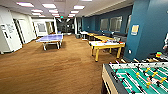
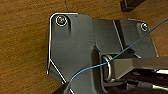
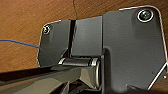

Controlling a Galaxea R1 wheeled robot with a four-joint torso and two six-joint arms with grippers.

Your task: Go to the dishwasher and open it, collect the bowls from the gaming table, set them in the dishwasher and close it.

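The gaming table (image 1: 106, 46), with a glossy white top and yellow legs and edge band, stands at the middle right of the head view against a blue wall. Small bright things (image 1: 115, 41) lie on its far end, too small to tell as bowls. A coloured stack (image 1: 158, 54) shows behind the foosball table; whether it is bowls I cannot tell. The dishwasher is out of view. Both wrist views look down on brown wooden floor (image 2: 22, 45) past the robot's dark plate (image 3: 130, 47).
A foosball table (image 1: 140, 77) with green field and rods fills the near right corner. A blue ping-pong table (image 1: 51, 38) stands mid-left. White cabinets (image 1: 7, 35) line the left wall, and a blue pillar (image 1: 147, 27) rises on the right. Brown wooden floor (image 1: 50, 67) stretches between them.
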